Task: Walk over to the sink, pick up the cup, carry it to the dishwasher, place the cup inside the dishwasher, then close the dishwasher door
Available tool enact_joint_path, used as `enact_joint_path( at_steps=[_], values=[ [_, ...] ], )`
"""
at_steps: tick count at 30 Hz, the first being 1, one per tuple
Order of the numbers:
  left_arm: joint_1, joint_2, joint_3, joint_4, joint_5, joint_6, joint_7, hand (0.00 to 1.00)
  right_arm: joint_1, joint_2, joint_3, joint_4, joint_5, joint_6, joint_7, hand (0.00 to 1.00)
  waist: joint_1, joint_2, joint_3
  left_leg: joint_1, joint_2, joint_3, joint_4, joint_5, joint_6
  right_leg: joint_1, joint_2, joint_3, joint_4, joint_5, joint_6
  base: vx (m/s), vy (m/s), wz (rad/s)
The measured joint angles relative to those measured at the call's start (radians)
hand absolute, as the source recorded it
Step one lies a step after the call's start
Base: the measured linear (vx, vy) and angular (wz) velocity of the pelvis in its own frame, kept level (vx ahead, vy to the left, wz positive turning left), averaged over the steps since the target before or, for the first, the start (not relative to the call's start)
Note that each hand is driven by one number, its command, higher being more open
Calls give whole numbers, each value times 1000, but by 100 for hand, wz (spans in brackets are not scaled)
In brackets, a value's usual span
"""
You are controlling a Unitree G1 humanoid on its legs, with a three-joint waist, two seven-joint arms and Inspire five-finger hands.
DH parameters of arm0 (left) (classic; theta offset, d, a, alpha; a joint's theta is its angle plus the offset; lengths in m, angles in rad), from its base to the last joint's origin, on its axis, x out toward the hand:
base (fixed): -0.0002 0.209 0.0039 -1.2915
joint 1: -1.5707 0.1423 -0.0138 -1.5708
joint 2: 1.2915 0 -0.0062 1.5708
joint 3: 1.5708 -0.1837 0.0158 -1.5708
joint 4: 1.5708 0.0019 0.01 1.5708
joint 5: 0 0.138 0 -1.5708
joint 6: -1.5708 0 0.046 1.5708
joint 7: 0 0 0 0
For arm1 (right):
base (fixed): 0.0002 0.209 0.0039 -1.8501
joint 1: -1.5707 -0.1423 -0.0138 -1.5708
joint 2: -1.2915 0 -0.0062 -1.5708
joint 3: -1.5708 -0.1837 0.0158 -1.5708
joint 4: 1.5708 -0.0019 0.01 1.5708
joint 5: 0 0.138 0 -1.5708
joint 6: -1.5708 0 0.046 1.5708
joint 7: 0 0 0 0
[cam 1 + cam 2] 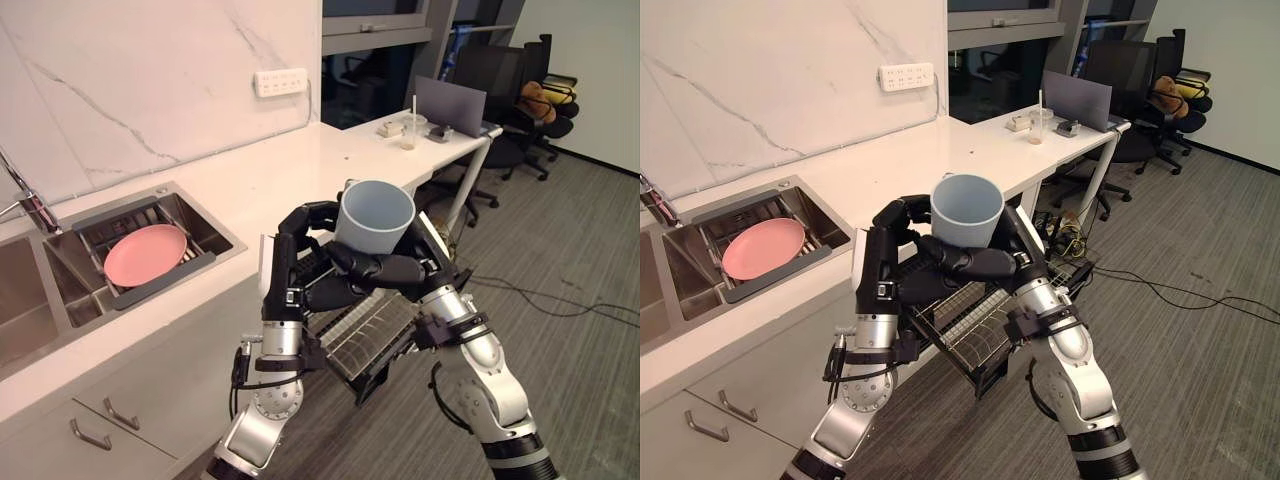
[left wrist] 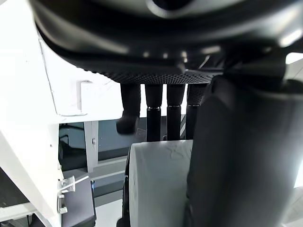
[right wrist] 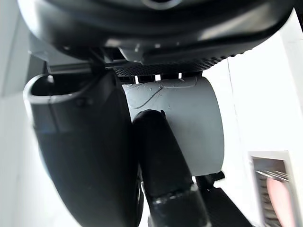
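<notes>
A light blue cup (image 1: 375, 215) is held upright at chest height, its mouth facing up. My right hand (image 1: 388, 270) curls round its base from the right, with the thumb (image 3: 161, 156) lying across the cup's wall (image 3: 189, 123). On the other side my left hand (image 1: 290, 262) stands upright, fingers bent over at the top against the cup; past those fingers (image 2: 156, 113) the cup (image 2: 158, 189) shows close by. Below the cup the dishwasher's wire rack (image 1: 365, 335) is pulled out under the white counter (image 1: 270, 170).
A steel sink (image 1: 215, 228) with a pink plate (image 1: 146, 253) on its drainer and a faucet (image 1: 30, 205) lies to the left. Drawer handles (image 1: 120, 413) sit under it. At the back right are a white desk (image 1: 440, 140), office chairs (image 1: 515, 95) and cables (image 1: 560, 300) on grey carpet.
</notes>
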State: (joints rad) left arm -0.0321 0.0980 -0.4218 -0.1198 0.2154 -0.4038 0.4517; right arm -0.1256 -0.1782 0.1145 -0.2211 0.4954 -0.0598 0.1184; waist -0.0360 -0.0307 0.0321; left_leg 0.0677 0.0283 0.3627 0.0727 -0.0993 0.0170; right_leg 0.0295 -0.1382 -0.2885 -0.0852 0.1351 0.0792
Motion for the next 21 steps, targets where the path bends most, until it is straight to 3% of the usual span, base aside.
enact_joint_path(
  at_steps=[7,14,17,21],
  values=[
    [88,0,34,0,-47,-17,-46,100,41,26,-140,0,71,-45,-62,0,-1,0,0,-2,-3,-3,-3,0,1,-2,-3,-7,0,-1,1,0,0,0],
    [154,7,85,39,-138,-24,-199,100,101,24,-238,10,71,-56,-84,0,-3,0,0,-8,-4,-8,-4,2,2,-5,-4,-12,0,-1,1,0,0,0],
    [176,13,87,104,-167,-19,-260,100,106,18,-270,27,62,-44,-83,0,-4,0,0,-14,-5,-12,-4,4,3,-8,-6,-17,0,-1,1,-4,-1,5],
    [216,29,89,221,-221,16,-353,100,109,-29,-303,113,13,48,-71,0,-4,-1,0,-23,-7,-21,-4,5,5,-11,-9,-26,0,-1,1,-17,0,7]
  ],
)
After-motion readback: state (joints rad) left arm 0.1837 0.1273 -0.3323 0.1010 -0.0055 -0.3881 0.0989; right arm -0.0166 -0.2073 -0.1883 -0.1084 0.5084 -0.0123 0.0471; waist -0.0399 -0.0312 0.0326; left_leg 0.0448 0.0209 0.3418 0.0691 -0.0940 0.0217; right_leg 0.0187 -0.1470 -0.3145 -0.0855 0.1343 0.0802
